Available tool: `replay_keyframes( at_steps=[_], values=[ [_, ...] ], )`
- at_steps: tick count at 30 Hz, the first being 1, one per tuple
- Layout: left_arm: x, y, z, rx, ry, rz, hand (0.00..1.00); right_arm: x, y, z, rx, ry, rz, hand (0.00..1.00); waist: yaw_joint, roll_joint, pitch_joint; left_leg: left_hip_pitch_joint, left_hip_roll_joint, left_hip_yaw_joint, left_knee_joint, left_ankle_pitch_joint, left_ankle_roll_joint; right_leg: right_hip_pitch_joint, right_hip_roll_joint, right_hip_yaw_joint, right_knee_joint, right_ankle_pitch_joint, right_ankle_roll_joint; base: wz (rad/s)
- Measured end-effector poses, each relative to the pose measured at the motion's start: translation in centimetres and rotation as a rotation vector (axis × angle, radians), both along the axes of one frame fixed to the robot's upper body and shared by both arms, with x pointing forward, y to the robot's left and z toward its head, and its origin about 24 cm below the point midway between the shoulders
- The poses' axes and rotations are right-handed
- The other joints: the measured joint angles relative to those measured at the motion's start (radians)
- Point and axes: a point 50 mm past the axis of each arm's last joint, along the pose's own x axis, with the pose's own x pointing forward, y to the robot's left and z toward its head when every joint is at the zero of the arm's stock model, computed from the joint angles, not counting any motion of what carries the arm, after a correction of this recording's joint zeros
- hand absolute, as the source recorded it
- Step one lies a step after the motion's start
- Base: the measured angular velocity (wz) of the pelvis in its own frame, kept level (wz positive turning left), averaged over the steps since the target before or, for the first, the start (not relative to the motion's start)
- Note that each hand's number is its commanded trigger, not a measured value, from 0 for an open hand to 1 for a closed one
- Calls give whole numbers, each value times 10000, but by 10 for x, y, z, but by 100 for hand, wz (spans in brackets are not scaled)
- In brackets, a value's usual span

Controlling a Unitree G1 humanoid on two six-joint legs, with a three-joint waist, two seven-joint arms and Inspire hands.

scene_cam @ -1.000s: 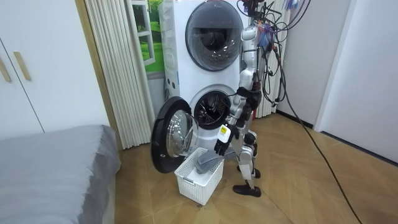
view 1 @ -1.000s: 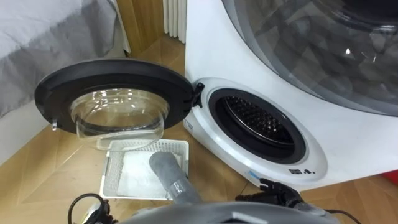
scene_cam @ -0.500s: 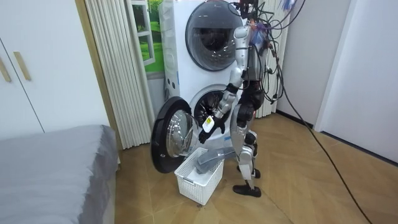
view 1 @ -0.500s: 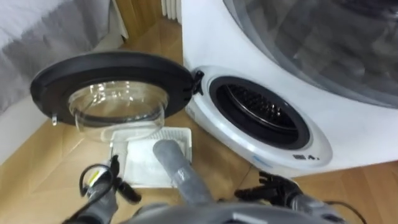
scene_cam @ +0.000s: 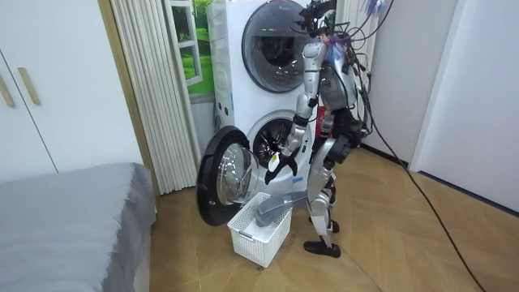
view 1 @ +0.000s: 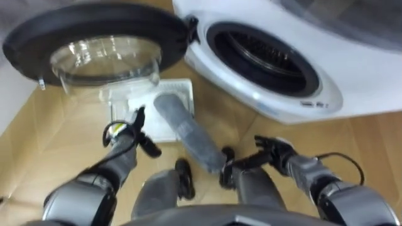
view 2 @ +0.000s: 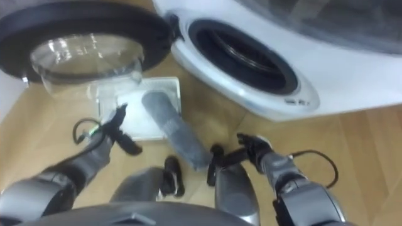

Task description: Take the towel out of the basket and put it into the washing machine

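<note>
As towel [view 1: 188,133] juts from basket [view 1: 181,88], left robot hand [view 1: 132,130] just beside, apart.

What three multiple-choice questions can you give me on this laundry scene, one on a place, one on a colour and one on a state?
1. Where is the grey towel?
A) in the white basket on the floor
B) inside the drum
C) in the left hand

2. What colour is the frame of the washer door?
A) white
B) black
C) red

3. How does the washer door stand?
A) shut
B) taken off
C) swung open

Answers:
1 A: the towel lies in the basket, with one end sticking out over its rim.
2 B: a black ring surrounds the clear glass.
3 C: the door is swung aside, leaving the round opening uncovered.
</note>
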Motion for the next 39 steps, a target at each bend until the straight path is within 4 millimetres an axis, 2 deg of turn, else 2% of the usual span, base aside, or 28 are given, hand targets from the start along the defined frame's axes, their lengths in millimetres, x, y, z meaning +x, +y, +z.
replay_keyframes(
  at_steps=[1,3,7,10,12,15,19,25,27,32,39],
  values=[
    [6,-2,4,192,-230,-297,0,5,1,3,-35,-208,82,0,-16,-23,42,-326,3,41,253,-52,24,-380,8,83,284,-36,-29,-6],
    [11,-4,9,648,-513,-886,0,11,3,6,-14,-534,202,0,-40,-35,51,-873,47,33,666,-187,17,-940,48,219,700,-91,-62,-12],
    [25,-6,21,1321,-1158,-1752,0,26,10,15,500,-1266,82,0,-390,-110,96,-2159,203,53,1873,-503,40,-2238,-6,258,1827,-335,-171,-3],
    [40,-14,33,1700,-1729,-2512,0,39,16,24,944,-1816,10,0,-543,-127,120,-3295,502,160,3016,-886,37,-3380,77,342,2704,-458,-314,-20],
    [48,-17,40,1923,-2044,-2894,0,45,19,28,1142,-1997,11,0,-667,-115,128,-3852,567,144,3484,-997,49,-3919,81,324,3107,-526,-378,-4],
    [54,-25,47,2336,-2521,-3570,0,51,22,33,1487,-2293,-93,0,-766,-112,134,-4547,865,192,4326,-1319,55,-4639,114,303,3840,-735,-472,-7],
    [61,-30,58,2988,-3371,-4254,0,62,29,43,1869,-2941,-66,0,-791,-102,138,-5526,1147,185,5359,-1702,-3,-5646,242,333,4690,-916,-581,-12],
    [66,-34,63,3437,-3686,-4814,0,70,30,52,2530,-3449,-369,0,-1070,-94,141,-6438,1256,11,6258,-1979,-52,-6490,303,261,5450,-1099,-672,-2],
    [68,-37,65,3697,-3774,-5201,0,76,33,58,2731,-3722,-241,0,-1182,-91,139,-6781,1389,-7,6638,-2119,-26,-6831,316,251,5781,-1191,-695,-2],
    [68,-44,65,4026,-3773,-5982,0,80,37,63,3149,-4042,39,0,-1454,-92,139,-7215,1420,1,6879,-2155,13,-7281,303,261,6007,-1199,-697,0],
    [66,-50,62,4400,-2870,-7239,0,85,44,70,3539,-4318,499,0,-1815,-104,144,-7593,1527,4,7146,-2269,26,-7670,319,241,6268,-1293,-756,-1]
  ],
)
